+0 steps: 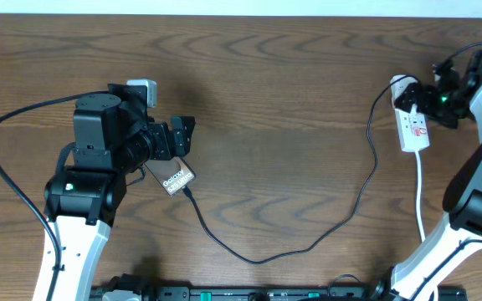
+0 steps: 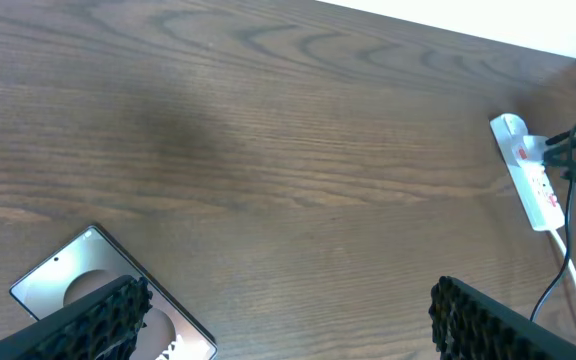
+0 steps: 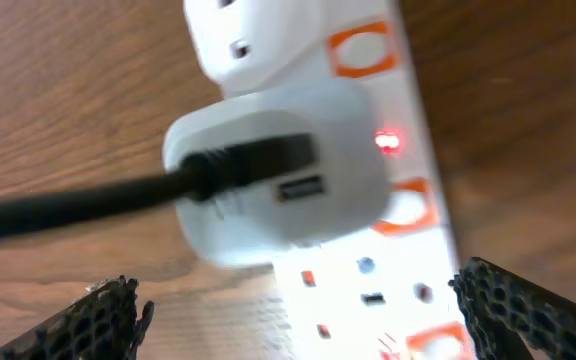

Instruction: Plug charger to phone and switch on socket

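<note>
1. Left pincer [image 2: 293, 315]: fingers [image 2: 98, 320] stood wide apart, holding nothing, hovering over the worktop [image 1: 291, 84].
2. The phone [image 1: 174, 178] lay flat just below it, partly under the left finger in the left wrist view. The end with white "Galaxy" text poked out from under the arm in the overhead view.
3. The charger [image 1: 258, 257] tip met the phone's lower right edge. Couldn't tell if it was fully seated.
4. From there the thin black cable looped across the worktop toward the near edge, then climbed up the right side to the socket [image 1: 414, 127].
5. Right pincer [image 3: 308, 305]: fingers apart too, gripping nothing, poised right above the socket.
6. Directly under it, a white adapter [image 3: 268, 190] sat plugged into the strip, with the black cable end pushed into the adapter's side.
7. A red lamp [image 3: 388, 141] glowed on the strip just beside the adapter, with orange-ringed switches [image 3: 363, 50] above and below it.
8. The socket lay at the far right of the worktop, well apart from the phone. Its white lead [image 1: 421, 196] ran toward the near edge.
</note>
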Robot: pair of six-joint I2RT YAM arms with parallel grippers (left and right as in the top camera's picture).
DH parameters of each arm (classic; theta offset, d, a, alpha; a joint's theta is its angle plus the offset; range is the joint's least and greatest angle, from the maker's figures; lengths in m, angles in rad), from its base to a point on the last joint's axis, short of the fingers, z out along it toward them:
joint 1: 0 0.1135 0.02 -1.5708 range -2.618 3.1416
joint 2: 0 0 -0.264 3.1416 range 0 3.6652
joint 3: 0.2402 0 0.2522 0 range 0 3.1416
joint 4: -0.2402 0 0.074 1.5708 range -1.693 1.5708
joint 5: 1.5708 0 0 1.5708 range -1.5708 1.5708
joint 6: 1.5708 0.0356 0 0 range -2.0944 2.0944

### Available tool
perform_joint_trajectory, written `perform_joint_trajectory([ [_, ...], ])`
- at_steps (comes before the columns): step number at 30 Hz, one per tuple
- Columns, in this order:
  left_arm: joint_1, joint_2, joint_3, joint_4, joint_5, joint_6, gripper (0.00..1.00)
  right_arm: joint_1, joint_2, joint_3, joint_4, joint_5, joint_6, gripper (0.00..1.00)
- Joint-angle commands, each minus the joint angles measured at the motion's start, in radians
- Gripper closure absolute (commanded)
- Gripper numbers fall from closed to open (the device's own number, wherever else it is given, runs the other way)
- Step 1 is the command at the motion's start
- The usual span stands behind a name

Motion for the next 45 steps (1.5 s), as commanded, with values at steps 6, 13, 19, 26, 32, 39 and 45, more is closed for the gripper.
perform_joint_trajectory([
  [6,-0.002,-0.001,0.024,-0.002,-0.013,-0.002,0.08,-0.009,-0.167,-0.004,-0.050,0.144,0.064,0.01],
  [13,-0.002,-0.001,0.024,-0.002,-0.013,-0.002,0.08,-0.008,-0.270,-0.004,-0.107,0.153,0.142,0.01],
  [19,-0.002,-0.001,0.024,-0.003,-0.013,-0.002,0.08,-0.007,-0.341,-0.004,-0.182,0.119,0.230,0.01],
  [26,-0.002,-0.001,0.024,-0.003,-0.013,-0.002,0.08,-0.007,-0.344,-0.004,-0.187,0.116,0.233,0.01],
  [32,-0.002,-0.001,0.024,-0.003,-0.013,-0.002,0.08,-0.008,-0.344,-0.004,-0.187,0.116,0.233,0.01],
  [39,-0.002,-0.001,0.024,-0.003,-0.013,-0.002,0.08,-0.008,-0.344,-0.004,-0.187,0.116,0.233,0.01],
  [45,-0.002,-0.001,0.024,-0.003,-0.013,-0.002,0.08,-0.008,-0.344,-0.004,-0.187,0.116,0.233,0.01],
])
